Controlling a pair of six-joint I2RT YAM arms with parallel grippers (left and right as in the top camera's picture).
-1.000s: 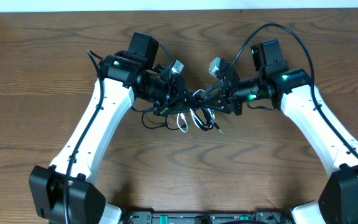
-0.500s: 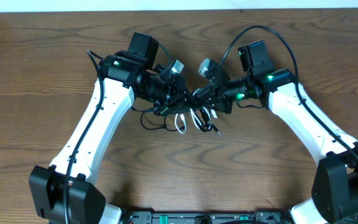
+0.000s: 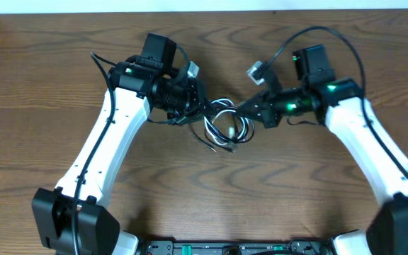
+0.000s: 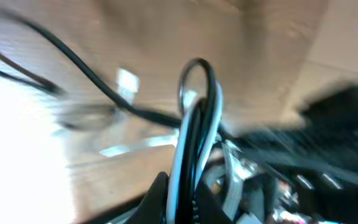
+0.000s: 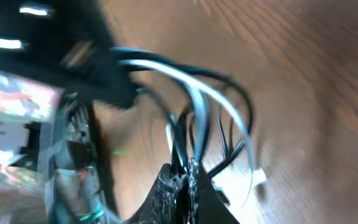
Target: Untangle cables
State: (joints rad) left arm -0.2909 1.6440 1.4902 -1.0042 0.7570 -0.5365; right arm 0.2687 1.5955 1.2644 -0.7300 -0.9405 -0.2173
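Cables (image 3: 225,126), thin black and white cords looped over one another in a small knot, sit over the wooden bench (image 3: 48,156) midway between the left arm (image 3: 112,142) and the right arm (image 3: 363,138). A short loose end trails toward the near edge. The knot hangs well above the wood. The left jaws are pressed together on the knot's left side. The left wrist view is blurred but shows a black-and-white loop (image 4: 194,118) rising from between them. The right jaws are likewise closed, pinching a bunch of strands (image 5: 190,163) where they converge, and black and white cords fan out from there in the air above the wood. With each side gripped and the tangle strung between the arms, the step in hand looks like the pull-apart, and the cords are not yet separated. The next move probably calls for drawing the arms apart slowly and evenly while watching which loop slides free. Each pinch seems to hold several strands at once, so a hard pull could cinch the knot tighter. Releasing one side and regripping a single cord near its plug end may serve better.
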